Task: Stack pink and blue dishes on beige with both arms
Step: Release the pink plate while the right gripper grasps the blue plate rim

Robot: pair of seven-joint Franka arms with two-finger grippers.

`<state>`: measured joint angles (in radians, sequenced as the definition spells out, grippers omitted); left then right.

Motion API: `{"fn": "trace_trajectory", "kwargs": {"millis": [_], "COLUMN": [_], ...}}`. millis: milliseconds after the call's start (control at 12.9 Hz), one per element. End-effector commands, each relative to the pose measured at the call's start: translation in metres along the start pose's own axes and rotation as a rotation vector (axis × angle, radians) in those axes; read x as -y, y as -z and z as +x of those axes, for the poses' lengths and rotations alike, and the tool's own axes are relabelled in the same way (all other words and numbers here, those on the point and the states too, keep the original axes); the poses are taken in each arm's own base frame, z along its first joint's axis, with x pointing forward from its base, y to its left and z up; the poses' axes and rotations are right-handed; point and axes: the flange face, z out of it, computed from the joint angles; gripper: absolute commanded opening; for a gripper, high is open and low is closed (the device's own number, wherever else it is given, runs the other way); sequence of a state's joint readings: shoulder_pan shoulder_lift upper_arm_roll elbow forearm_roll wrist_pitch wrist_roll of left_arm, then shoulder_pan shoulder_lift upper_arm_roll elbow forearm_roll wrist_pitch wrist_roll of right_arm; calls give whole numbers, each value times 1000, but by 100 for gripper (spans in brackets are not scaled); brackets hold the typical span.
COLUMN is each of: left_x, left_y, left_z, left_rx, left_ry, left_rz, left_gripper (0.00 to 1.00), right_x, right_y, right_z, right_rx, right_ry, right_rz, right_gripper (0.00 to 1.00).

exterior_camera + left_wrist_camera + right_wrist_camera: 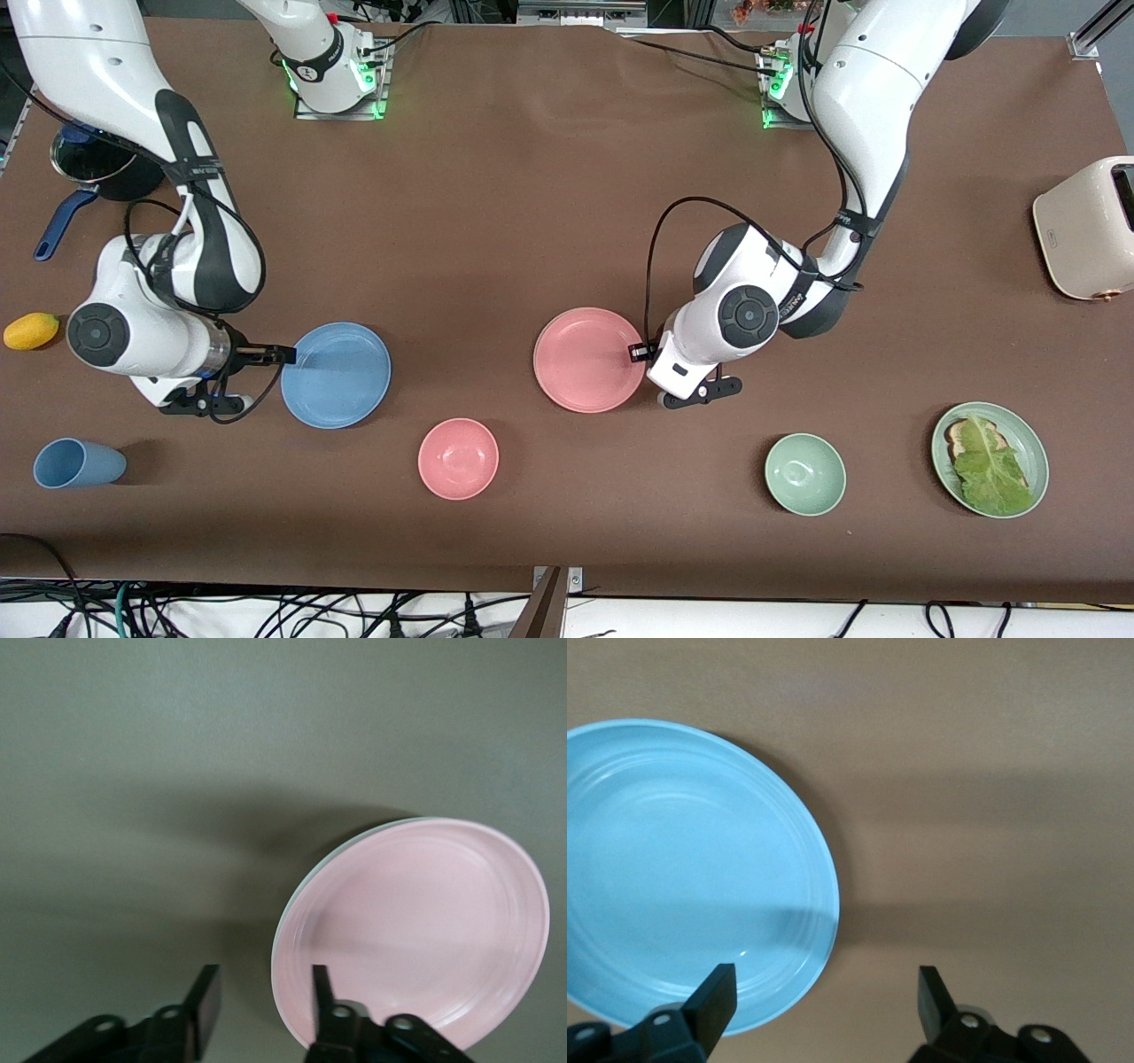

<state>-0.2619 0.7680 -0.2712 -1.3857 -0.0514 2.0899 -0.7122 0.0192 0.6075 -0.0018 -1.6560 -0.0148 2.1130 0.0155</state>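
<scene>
Pink plate [588, 359] and blue plate [337, 374] sat empty on worktop [532, 195]; green plate [1028, 443] held lettuce [990, 470]. Left end effector [261, 1001] straddled pink rim, fingers apart; right end effector [824, 1001] fingers apart at blue rim.

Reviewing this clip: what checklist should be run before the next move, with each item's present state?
1. Right gripper open: ok, fingers apart.
2. Right gripper placed for a grasp on the blue plate: ok, one finger over the plate, the other over the table, straddling the rim.
3. Left gripper free of the pink plate: ok, fingers apart at its rim, not clamping.
4. Pink plate seated on the beige plate: cannot tell, only a thin pale rim shows beneath it.
5. Way from blue plate to pink plate: ok, the pink bowl lies nearer the front camera, not between them.
</scene>
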Motion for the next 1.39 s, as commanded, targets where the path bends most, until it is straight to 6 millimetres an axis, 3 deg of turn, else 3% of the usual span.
{"fn": "trace_trajectory", "kwargs": {"millis": [0, 232, 464, 695, 1005, 1159, 1314], "left_x": [14, 45, 82, 126, 186, 208, 229], "left_y": [25, 55, 62, 91, 111, 127, 142], "left_z": [13, 25, 47, 67, 89, 91, 92], "left_rx": [-30, -11, 10, 15, 33, 35, 44], "left_ry": [34, 71, 127, 112, 60, 39, 2], "left_rz": [9, 33, 52, 53, 113, 149, 150], "left_gripper": [100, 100, 100, 100, 100, 100, 100], "right_x": [-4, -4, -6, -5, -2, -2, -1], "right_y": [-4, -24, -42, -41, -35, -35, -35], "right_z": [0, 9, 15, 16, 19, 18, 18], "right_rx": [-17, -41, -69, -75, -77, -75, -75], "right_ry": [7, 6, -1, -1, -9, -9, -3], "right_rz": [18, 18, 18, 19, 33, 33, 32], "right_gripper": [82, 77, 74, 49, 15, 2, 0]}}
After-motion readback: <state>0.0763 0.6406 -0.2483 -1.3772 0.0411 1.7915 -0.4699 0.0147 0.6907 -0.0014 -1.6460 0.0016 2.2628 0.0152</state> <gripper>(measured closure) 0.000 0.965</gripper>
